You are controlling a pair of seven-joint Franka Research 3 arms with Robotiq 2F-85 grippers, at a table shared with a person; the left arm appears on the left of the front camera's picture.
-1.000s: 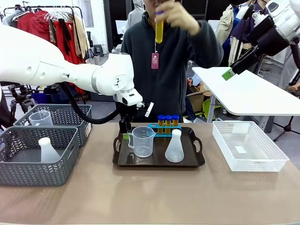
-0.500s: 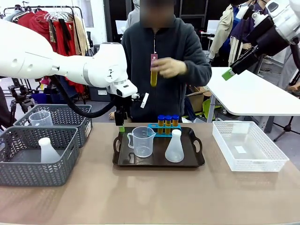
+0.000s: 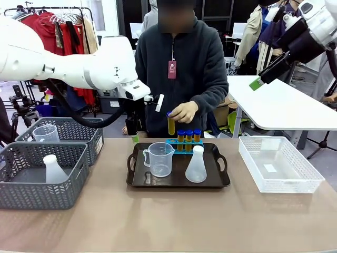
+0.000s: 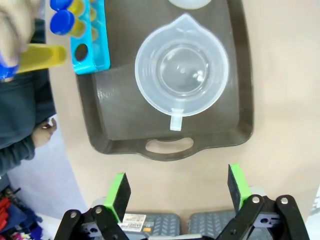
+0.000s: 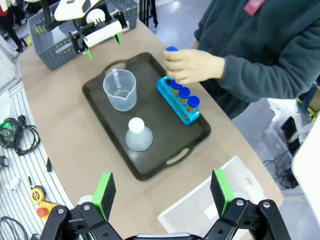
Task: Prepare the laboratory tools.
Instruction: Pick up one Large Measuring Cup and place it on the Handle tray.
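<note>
Over the last second the person's hand (image 3: 185,112) had come down from head height with a blue-capped tube (image 3: 171,124) of yellow liquid, so that the tube now hung just above the empty end hole of the blue rack (image 3: 184,143), not yet seated. The left gripper (image 3: 132,138) had meanwhile risen and drawn back from the beaker (image 3: 159,158); it hovered beyond the tray's (image 3: 178,181) left handle, its green-padded fingers spread wide with nothing between them. Just right of the person's hand, three more capped tubes (image 3: 188,135) stood in the rack. The flask (image 3: 196,165) stood below them on the tray, with the beaker to its left, and nothing blocked the hand's way to the rack. The right gripper (image 5: 161,197) was held high over the table's right side, its fingers also wide apart and empty. A white mesh basket (image 3: 279,165) lay on the table under it. Far to the left of the hand, two grey baskets (image 3: 45,174) sat together, the nearer holding a second flask (image 3: 53,169) and the farther a second beaker (image 3: 46,133).
</note>
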